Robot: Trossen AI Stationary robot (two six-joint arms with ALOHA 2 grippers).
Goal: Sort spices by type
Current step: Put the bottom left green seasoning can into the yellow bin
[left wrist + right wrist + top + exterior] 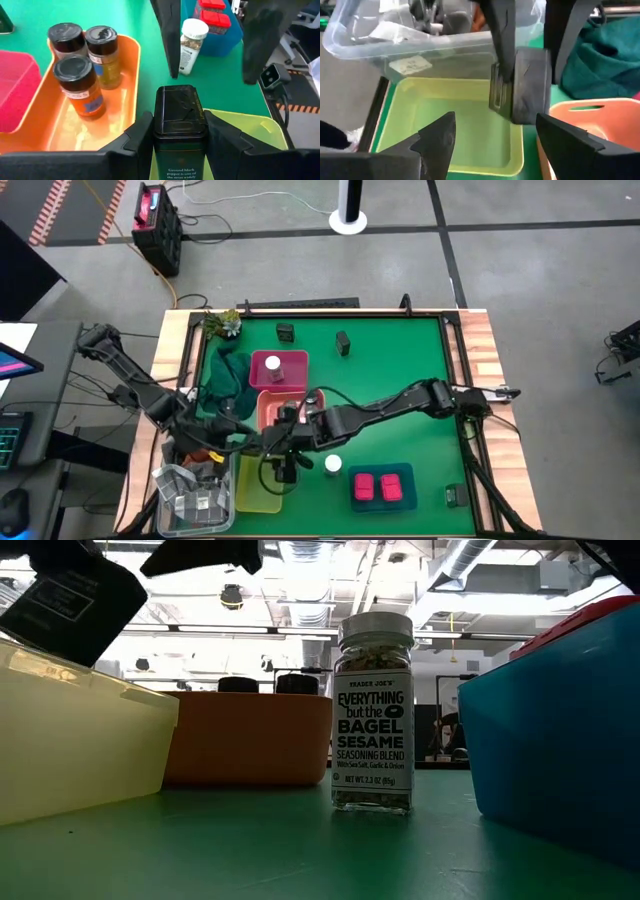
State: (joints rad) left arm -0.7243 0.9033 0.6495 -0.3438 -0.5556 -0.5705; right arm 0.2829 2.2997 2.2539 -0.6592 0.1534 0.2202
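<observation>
Your left pincer [179,137] clenches the black pepper tin [179,117] above the yellow tray [455,127], its kind's place; right pincer [492,137] waits released.

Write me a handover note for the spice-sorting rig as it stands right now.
Left gripper: shut on a black tin, held over the yellow tray.
Right gripper: open, empty, hovering beside that tin.
Done: three dark-lidded jars in the orange tray; two red-capped boxes in the blue tray; one jar in the pink tray.
Left: drop the tin; white-capped jar loose on the mat; two dark boxes at the far edge.
</observation>
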